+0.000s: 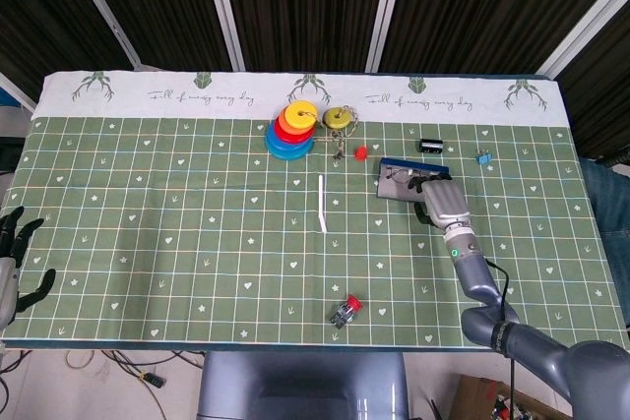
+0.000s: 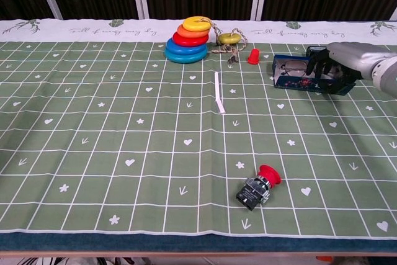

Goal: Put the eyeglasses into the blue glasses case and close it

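— Blue case (image 2: pixel 296 79), right side of the table (image 1: pixel 177 243), glasses (image 2: pixel 296 68) inside; the right hand (image 2: pixel 327 65) grips its lid, half folded over.

— Thin frames, fragile. Push the stiff lid's edge, not the lenses.

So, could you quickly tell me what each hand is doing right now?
Left hand: open, holding nothing.
Right hand: grips the blue glasses case lid, folding it shut.
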Motion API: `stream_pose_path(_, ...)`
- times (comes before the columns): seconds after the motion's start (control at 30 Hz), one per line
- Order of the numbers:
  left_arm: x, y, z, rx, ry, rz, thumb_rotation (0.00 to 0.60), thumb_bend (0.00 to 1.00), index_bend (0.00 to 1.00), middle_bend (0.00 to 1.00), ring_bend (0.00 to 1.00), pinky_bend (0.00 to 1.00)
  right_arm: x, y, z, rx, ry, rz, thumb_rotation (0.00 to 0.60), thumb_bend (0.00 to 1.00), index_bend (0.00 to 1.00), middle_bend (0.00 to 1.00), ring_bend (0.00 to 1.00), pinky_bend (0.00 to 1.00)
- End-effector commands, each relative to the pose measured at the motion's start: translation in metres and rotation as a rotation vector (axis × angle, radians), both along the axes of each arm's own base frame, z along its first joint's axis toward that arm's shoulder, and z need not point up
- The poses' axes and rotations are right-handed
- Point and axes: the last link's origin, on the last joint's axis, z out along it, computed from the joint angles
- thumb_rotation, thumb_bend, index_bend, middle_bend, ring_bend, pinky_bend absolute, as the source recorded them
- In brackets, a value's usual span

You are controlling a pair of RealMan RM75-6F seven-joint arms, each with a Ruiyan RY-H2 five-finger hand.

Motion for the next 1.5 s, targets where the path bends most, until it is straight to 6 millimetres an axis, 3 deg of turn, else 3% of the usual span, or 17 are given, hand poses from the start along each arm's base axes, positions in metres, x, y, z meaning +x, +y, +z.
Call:
stream_pose_path(0.03, 0.000, 0.000, 0.000, -0.001, 0.000, 0.001, 0.600, 0.31, 0.14, 0.00, 0.00, 0.00, 0.005, -0.006, -0.001, -0.012, 0.005, 0.011, 0.600, 0.55, 0.37, 0.39, 0.30, 0.21)
stream_pose_path(0.53, 0.000, 0.000, 0.000, -0.004, -0.003, 0.005, 0.600, 0.32, 0.14, 0.00, 0.00, 0.00, 0.005, -0.007, -0.003, 0.017, -0.020, -0.013, 0.600, 0.44, 0.55, 0.38, 0.29, 0.21)
stream_pose_path(1.23, 0.000, -0.001, -0.001, -0.003, -0.005, 0.010, 0.600, 0.31, 0.14, 0.00, 0.00, 0.00, 0.009, -0.006, -0.003, 0.025, -0.043, -0.026, 0.600, 0.53, 0.60, 0.38, 0.29, 0.21)
stream_pose_path(1.5, 0.000, -0.001, -0.001, -0.004, -0.006, 0.009, 0.600, 0.31, 0.14, 0.00, 0.00, 0.00, 0.019, 0.008, 0.009, 0.019, -0.054, 0.046, 0.600, 0.53, 0.61, 0.33, 0.26, 0.21)
